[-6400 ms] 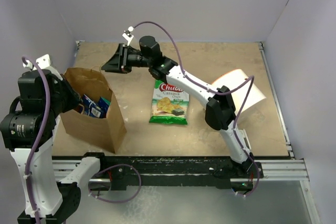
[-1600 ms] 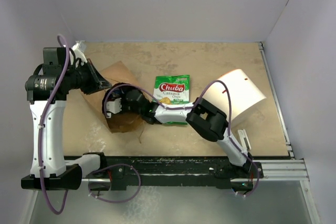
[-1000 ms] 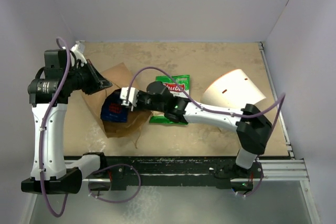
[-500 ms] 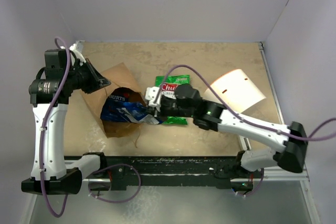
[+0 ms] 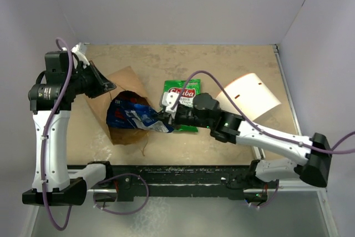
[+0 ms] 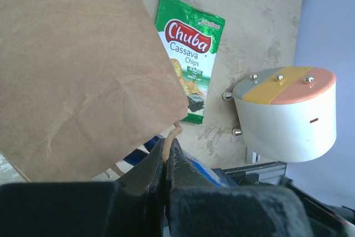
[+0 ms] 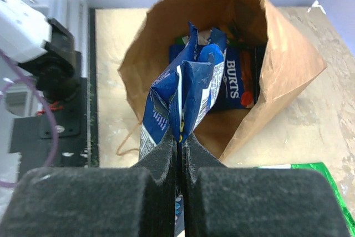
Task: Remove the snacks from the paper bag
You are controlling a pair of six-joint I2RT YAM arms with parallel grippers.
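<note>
At the mouth of the paper bag [image 5: 126, 79], my right gripper [image 7: 180, 137] is clamped on a dark blue packet [image 7: 186, 90], partly outside. My left gripper [image 6: 166, 156] is clenched on the bag's handle. The green Chuba packet [image 6: 191, 54] lies on the tabletop [image 5: 233, 62] just beside.

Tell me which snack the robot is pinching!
Find the big brown paper bag tipped open on the left of the table. At its mouth, the right end effector pinches a crumpled dark blue packet. The Chuba packet beside it is green and lies flat, untouched.

Left arm [image 5: 49, 148] and right arm [image 5: 272, 137] alike — white links, black joints, looping purple cables [image 5: 206, 72].
</note>
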